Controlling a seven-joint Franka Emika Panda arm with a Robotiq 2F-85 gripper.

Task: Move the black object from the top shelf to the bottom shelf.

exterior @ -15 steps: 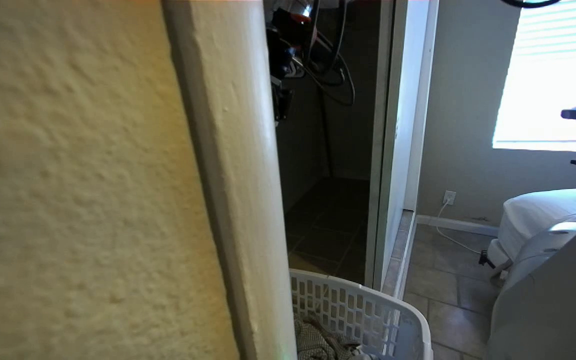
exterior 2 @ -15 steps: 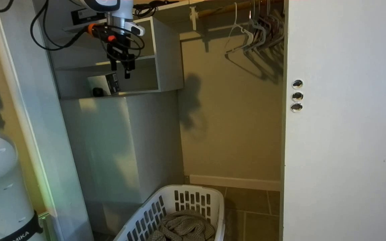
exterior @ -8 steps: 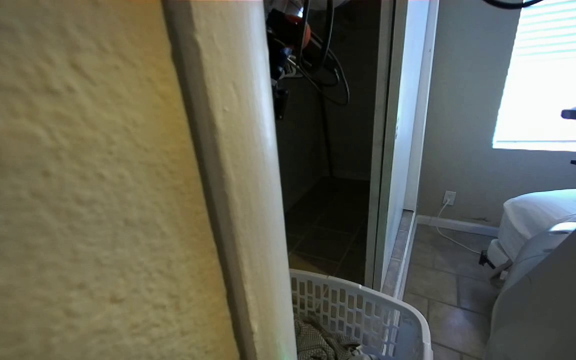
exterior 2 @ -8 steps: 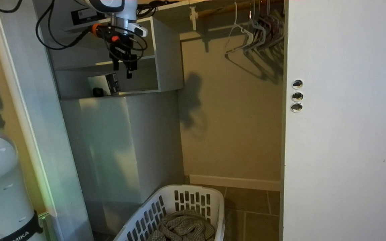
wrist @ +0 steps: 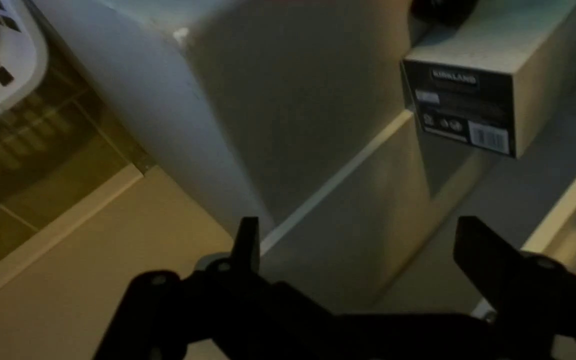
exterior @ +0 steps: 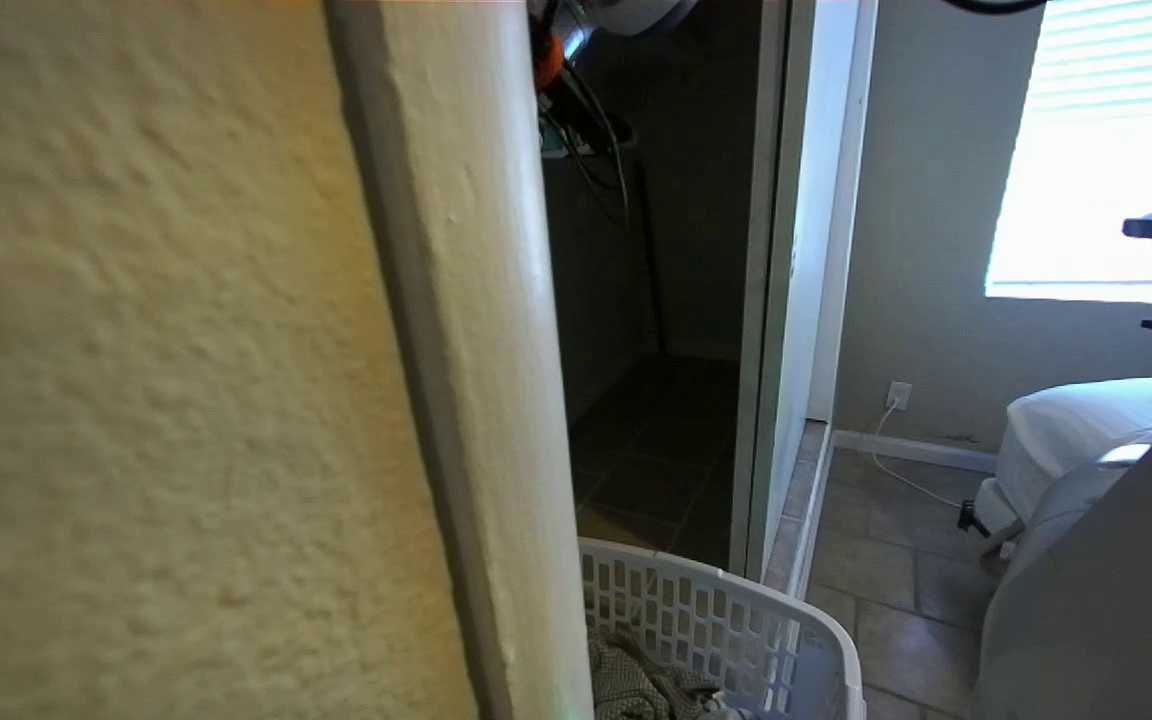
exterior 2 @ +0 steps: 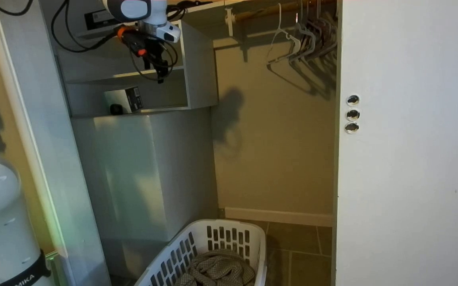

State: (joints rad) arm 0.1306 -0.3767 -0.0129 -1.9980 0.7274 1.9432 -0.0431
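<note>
A black box (exterior 2: 101,19) lies on the top ledge of the closet in an exterior view. A small round black object (exterior 2: 116,109) sits on the bottom shelf (exterior 2: 169,108), in front of a white and black box. It also shows at the wrist view's top edge (wrist: 443,10). Which one the task names, I cannot tell. My gripper (exterior 2: 154,72) hangs in front of the middle shelf, tilted, above and right of the lower box. In the wrist view my gripper (wrist: 359,225) has its fingers wide apart with nothing between them. A wall edge mostly hides it in an exterior view (exterior: 586,120).
The white and black box (wrist: 460,107) stands on the bottom shelf. A middle shelf edge (exterior 2: 149,72) and the cubby's side wall (exterior 2: 199,67) are close to the gripper. Coiled cable (exterior 2: 177,10), hangers (exterior 2: 304,39) and a laundry basket (exterior 2: 259,246) are nearby.
My gripper has moved right and slightly up in an exterior view, and its fingers have tilted. The small black object and boxes have not moved.
</note>
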